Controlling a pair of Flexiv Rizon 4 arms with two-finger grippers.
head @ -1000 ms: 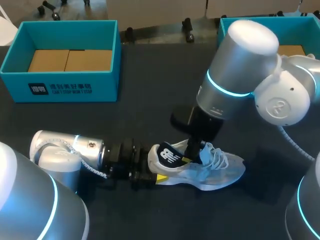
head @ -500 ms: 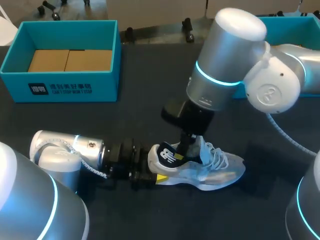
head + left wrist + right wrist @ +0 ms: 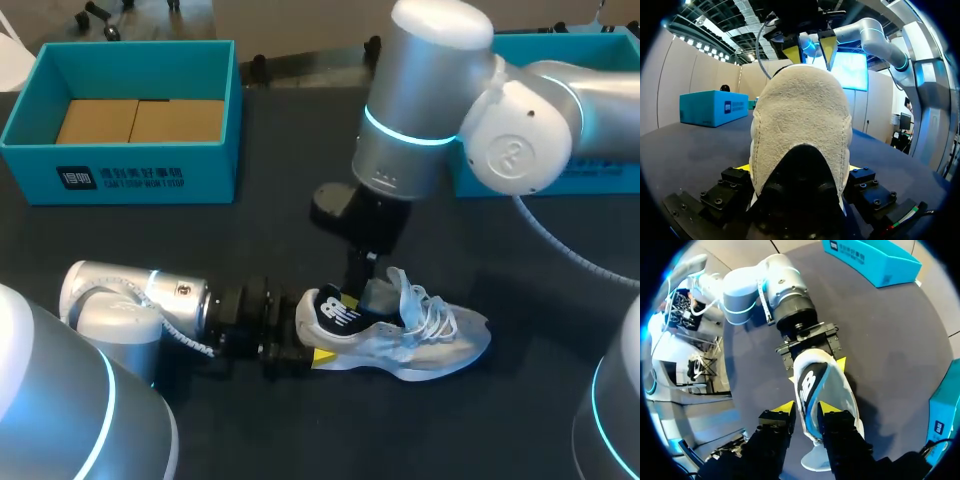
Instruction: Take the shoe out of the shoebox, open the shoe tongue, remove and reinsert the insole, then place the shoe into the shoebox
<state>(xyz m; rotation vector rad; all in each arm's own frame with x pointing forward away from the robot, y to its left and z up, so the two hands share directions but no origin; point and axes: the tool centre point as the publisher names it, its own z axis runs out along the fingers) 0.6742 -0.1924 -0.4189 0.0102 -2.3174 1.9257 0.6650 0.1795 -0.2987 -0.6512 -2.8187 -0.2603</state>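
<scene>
A pale blue and white shoe [image 3: 432, 340] lies on the dark table, toe to the right. My left gripper [image 3: 308, 340] lies low behind the shoe, shut on its dark heel [image 3: 809, 385] from both sides. The heel fills the left wrist view [image 3: 800, 120] between that gripper's fingers. My right gripper [image 3: 358, 292] hangs just above the shoe's opening, part open and not yet shut on the heel end of the grey-blue insole [image 3: 379, 295]. Below its yellow tips [image 3: 807, 409], the insole [image 3: 812, 422] lies in the shoe. The tongue and laces [image 3: 415, 300] stand up.
A teal box [image 3: 120, 175] with cardboard inside stands at the back left. A second teal box [image 3: 600, 178] at the back right is partly behind my right arm. Bare dark tabletop lies between the boxes and in front of the shoe.
My right gripper has risen out of the shoe's opening and shifted left toward the heel. The left arm and the shoe have stayed still.
</scene>
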